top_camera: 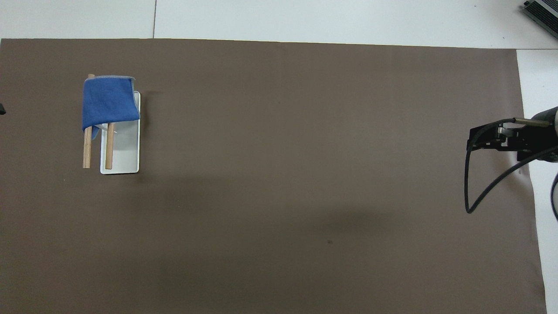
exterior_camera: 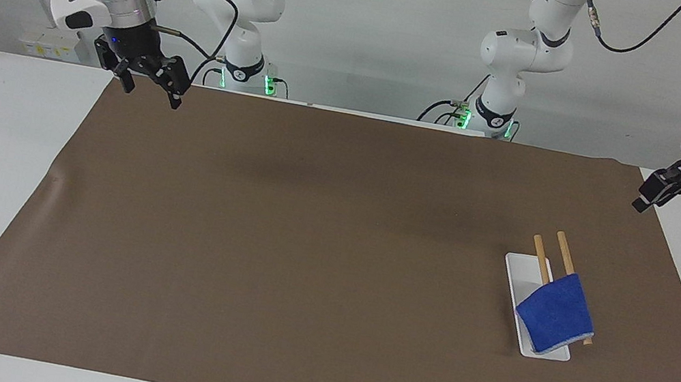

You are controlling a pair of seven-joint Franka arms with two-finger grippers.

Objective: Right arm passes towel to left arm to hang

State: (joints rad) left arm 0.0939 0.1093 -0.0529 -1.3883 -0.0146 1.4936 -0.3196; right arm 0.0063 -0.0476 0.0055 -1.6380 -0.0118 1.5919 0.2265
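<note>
Brown table (exterior_camera: pixel 300 267): towel (exterior_camera: pixel 556 313) hangs on the rack (exterior_camera: pixel 542 266), lower right. Left hand (exterior_camera: pixel 652 191), upper right, opening unreadable, empty; right hand (exterior_camera: pixel 149 76), upper left, spread empty. Best retreat clear, towel untouched.

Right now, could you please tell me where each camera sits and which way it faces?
Facing view: high across the table, looking at the robots; both arms show, the right tool and the left tool over the brown mat's ends.
Overhead view: above the robots' end, looking steeply down; only the right tool shows well.
Shared: the towel draped on the wooden rack, half a turn apart.
</note>
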